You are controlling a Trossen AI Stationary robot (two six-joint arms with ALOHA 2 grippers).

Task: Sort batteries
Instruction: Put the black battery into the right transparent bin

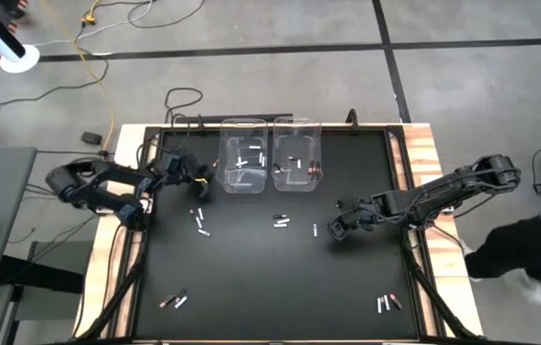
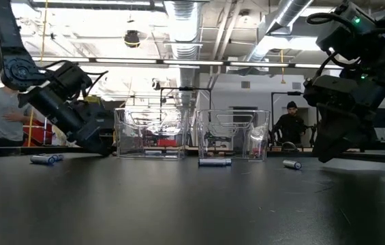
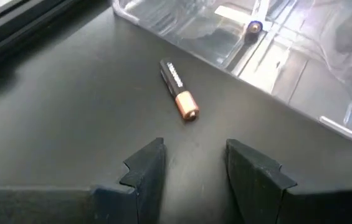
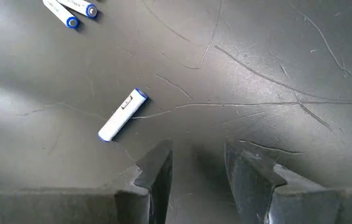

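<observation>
Your batteries lie scattered on the black table point(image 1: 251, 278); a copper-and-black battery point(image 3: 179, 90) rests just outside the left clear bin point(image 1: 243, 153), and a white battery point(image 4: 122, 116) lies alone near mid-table, right of a pair of white ones point(image 1: 281, 221); more wait near the front edge, and each bin already holds a few, the right bin point(image 1: 296, 153) the darker ones, so colour seems to be the rule; your left gripper point(image 3: 191, 171) sits low beside the copper cell, fingers parted and holding nothing, likely lined up to pick it; your right gripper point(image 4: 194, 171) hangs over the white one, fingers likewise apart and empty, offset slightly to its side.
</observation>
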